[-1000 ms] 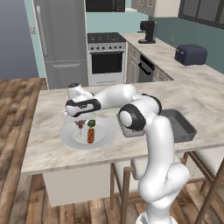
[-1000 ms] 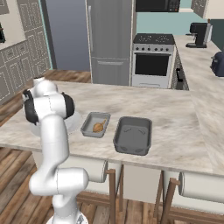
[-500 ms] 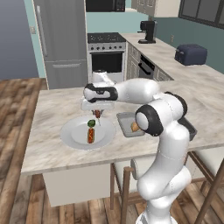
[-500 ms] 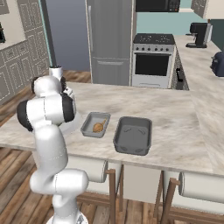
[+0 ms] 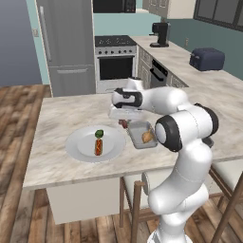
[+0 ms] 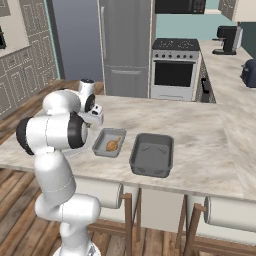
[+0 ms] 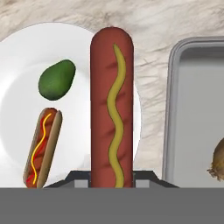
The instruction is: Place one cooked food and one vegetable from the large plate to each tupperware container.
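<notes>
Sausage [image 7: 111,109]: long, reddish-brown, with a wavy yellow mustard line; clamped between the finger tips and rising straight out from the gripper [image 7: 111,177], above the counter between plate and tray.

Gripper: jaws narrow, closed on the sausage's near end; in the left base view it [image 5: 124,122] hangs just beside the light grey tray [image 5: 138,126], on the plate's side.

Large plate [image 7: 17,78]: white, round, below and to the left of the held sausage in the hand view. On it lie a hot dog in a bun [image 7: 43,146] and a dark-green vegetable [image 7: 57,79], apart from one another.

Light grey tray: right of the sausage, holding a tan bulb [image 7: 218,164] near its edge.

Darker grey tray [image 6: 152,154]: beyond the light one, away from the gripper.

Marble counter [image 5: 66,114]: bears all of these.
</notes>
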Tool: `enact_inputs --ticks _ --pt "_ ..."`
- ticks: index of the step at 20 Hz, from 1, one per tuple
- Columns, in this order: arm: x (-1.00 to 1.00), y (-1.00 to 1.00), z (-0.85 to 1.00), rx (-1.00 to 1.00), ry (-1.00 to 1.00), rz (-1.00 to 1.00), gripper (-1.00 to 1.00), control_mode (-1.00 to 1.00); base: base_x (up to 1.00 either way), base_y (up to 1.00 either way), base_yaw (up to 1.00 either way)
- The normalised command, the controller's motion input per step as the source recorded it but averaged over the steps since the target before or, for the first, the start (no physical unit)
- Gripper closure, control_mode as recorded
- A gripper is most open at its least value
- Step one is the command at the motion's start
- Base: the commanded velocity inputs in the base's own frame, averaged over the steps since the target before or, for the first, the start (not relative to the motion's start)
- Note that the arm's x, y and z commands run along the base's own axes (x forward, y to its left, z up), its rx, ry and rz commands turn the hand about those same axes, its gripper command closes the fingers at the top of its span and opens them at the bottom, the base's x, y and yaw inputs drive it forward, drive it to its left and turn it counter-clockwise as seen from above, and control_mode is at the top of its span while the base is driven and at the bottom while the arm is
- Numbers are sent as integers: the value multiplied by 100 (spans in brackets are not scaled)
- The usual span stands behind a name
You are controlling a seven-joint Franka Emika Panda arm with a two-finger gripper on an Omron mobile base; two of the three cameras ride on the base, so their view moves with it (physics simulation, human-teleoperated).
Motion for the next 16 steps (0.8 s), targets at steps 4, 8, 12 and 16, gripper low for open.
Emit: enact_inputs --ticks 4,8,12,16 --pt "0 -40 -8 -11 6 -1 100 -100 0 0 0" --pt "0 -40 -4 -14 8 -11 100 -100 0 0 0" --pt "0 -21 -49 -6 0 -20 100 -100 0 0 0" --pt "8 -37 -41 0 0 -10 100 -100 0 0 0"
